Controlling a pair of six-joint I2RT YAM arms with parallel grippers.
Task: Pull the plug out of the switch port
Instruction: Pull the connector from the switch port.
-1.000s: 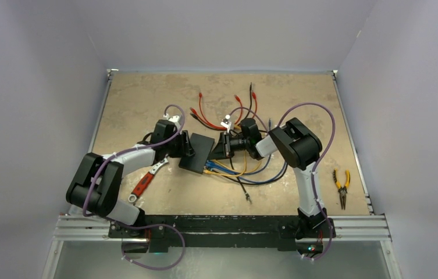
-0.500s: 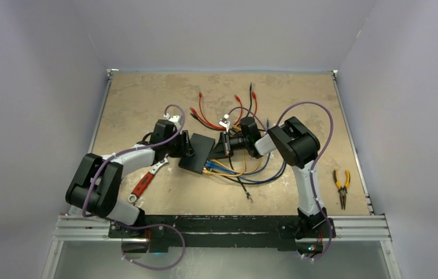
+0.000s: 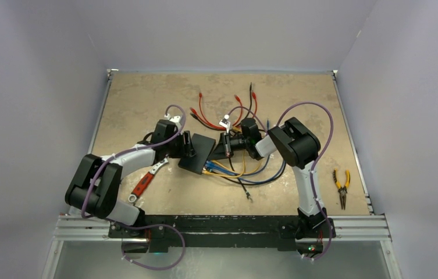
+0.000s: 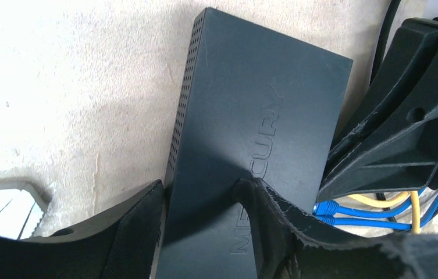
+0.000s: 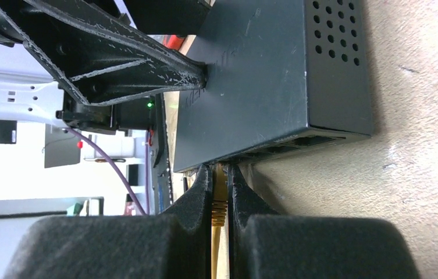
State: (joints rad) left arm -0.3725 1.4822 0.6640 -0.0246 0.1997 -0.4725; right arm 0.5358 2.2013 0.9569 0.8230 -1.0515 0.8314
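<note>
The flat matte black rectangular switch (image 3: 198, 152) is seen lying on the mottled beige tabletop (image 3: 141, 99), just left of the centre of the overhead frame, between the two grippers. In the right wrist view its socket edge is turned toward the bottom of the frame. A small yellow moulded plug (image 5: 219, 203) is seated in one socket at lower centre. The right gripper (image 5: 217, 174) is closed narrowly on that plug, its pads pressed to both sides just outside the socket mouth. The left gripper (image 4: 202, 189) is seen about half spread at the lower centre of its own view. One of its fingers (image 4: 274, 229) is laid on the switch's top face and the other is set against the perforated side. Whether the box is pinched or only pressed down cannot be told.

The switch is judged light, rigid and smooth-cased, so it would likely be dragged along the table unless braced at the end away from the sockets. The plug is judged small and hard, and probably latched by a tab. It is best taken by its body, not by its thin yellow cable (image 5: 213, 264), and drawn straight out along the socket axis. The blue cables (image 4: 356, 212) beside it are best left untouched.
</note>
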